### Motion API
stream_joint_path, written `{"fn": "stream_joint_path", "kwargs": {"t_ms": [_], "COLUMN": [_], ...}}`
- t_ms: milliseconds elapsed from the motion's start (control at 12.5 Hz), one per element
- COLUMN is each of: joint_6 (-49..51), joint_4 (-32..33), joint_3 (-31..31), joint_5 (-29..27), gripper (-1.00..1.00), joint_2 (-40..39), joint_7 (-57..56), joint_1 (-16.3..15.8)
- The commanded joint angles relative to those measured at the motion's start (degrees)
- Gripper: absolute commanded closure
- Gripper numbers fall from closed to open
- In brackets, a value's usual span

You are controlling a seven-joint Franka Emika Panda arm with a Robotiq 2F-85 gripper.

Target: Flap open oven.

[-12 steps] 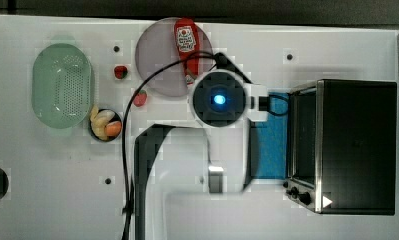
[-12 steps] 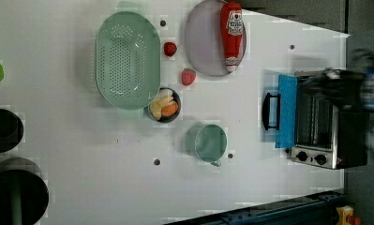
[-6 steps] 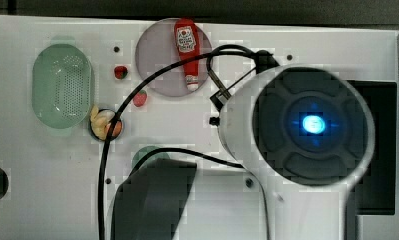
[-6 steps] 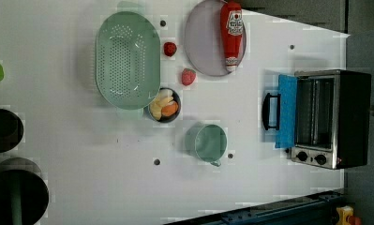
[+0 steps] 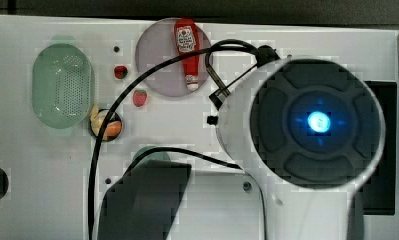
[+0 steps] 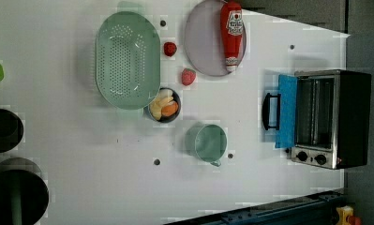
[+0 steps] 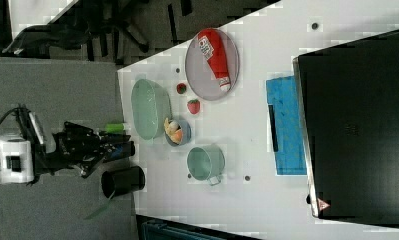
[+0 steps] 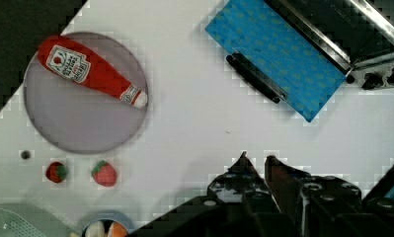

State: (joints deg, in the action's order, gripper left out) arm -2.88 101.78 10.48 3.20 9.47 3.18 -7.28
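The oven (image 6: 334, 122) stands at the left view's right, black-topped with silver trim and black knobs. Its blue glass door (image 6: 286, 110) lies flapped down flat on the white table, bar handle (image 6: 270, 111) pointing away from the cavity. The wrist view has the same door (image 8: 278, 64) and handle (image 8: 256, 79) well below my gripper (image 8: 256, 160), whose fingertips stand close together with nothing between them. High above the table, the arm (image 5: 312, 125) hides most of the oven (image 5: 382, 150) in the top view. In the right view my gripper (image 7: 127, 149) is far from the oven (image 7: 357, 130).
A ketchup bottle (image 6: 232, 33) lies on a grey plate (image 6: 203, 42). Two strawberries (image 6: 188, 76), a green colander (image 6: 127, 58), a bowl of food (image 6: 164, 106) and a green cup (image 6: 208, 143) share the white table (image 6: 105, 178). Black containers (image 6: 4, 129) stand at the left view's left.
The arm has lifted away from the oven door, up toward the top camera, and grown large there. It has left the left view. The door stays flapped open.
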Motion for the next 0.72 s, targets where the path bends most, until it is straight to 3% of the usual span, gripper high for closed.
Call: {"fn": "stream_joint_path", "kwargs": {"t_ms": [80,720], "joint_6": [0.28,0.28], "joint_4": [0.71,0.71], "joint_3": [0.45,0.44], "joint_5": [-0.8,-0.8], "gripper": [0.65,0.65], "joint_2": [-0.71,-1.18], "joint_7": [3.74,3.74], "joint_1": [-0.07,-0.07]}}
